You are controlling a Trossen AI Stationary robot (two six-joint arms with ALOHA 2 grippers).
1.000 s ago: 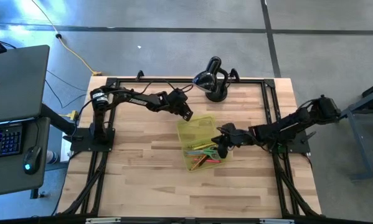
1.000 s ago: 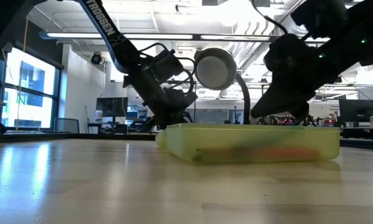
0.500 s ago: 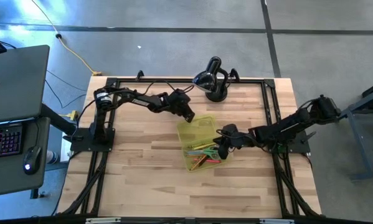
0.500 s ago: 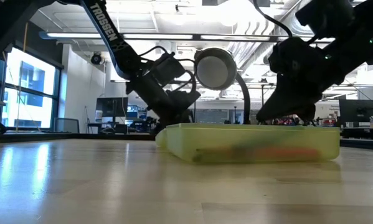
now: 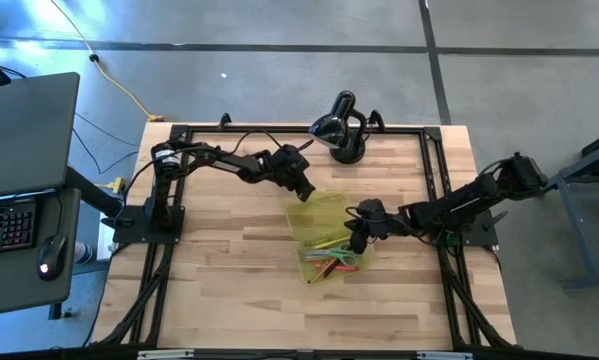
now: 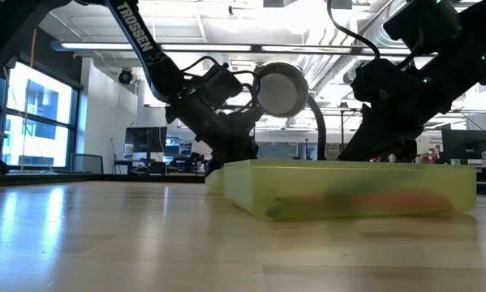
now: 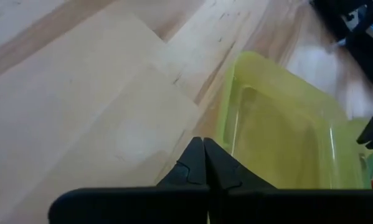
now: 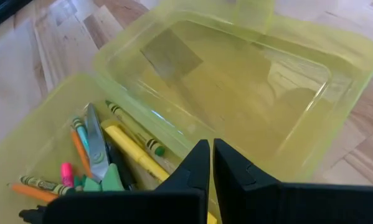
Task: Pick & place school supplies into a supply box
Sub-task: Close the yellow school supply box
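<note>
The supply box (image 5: 324,235) lies open on the table's middle, a translucent yellow-green case. Its empty lid half (image 7: 279,143) is toward the far side. Its base half (image 5: 334,262) holds the school supplies (image 8: 111,155): crayons, pencils and green-handled scissors (image 8: 98,152). My left gripper (image 7: 203,144) is shut, its tips beside the lid's far-left corner (image 5: 297,200). My right gripper (image 8: 210,146) is shut and hangs over the box's right side (image 5: 356,240), above the ridge between the two halves. My left gripper's shut fingertips (image 7: 214,155) stand against the outer wall of the lid (image 7: 226,124) near its far-left corner. They slant down from the table's far left. The box lies flat on the table. My right gripper's shut fingertips are over the ridge between lid and base (image 8: 174,140); whether they touch it I cannot tell.
A black domed device on a stalk (image 5: 337,130) stands at the far edge behind the box. Black frame rails (image 5: 434,160) run along the table's sides. Bare wood (image 5: 229,280) lies to the near left. A desk with a keyboard (image 5: 9,220) stands off the table's left.
My left gripper has moved a little toward the box and tipped further down, staying shut. The open box has slid slightly toward the table's near edge and turned a little; in the low view it now reaches further right.
</note>
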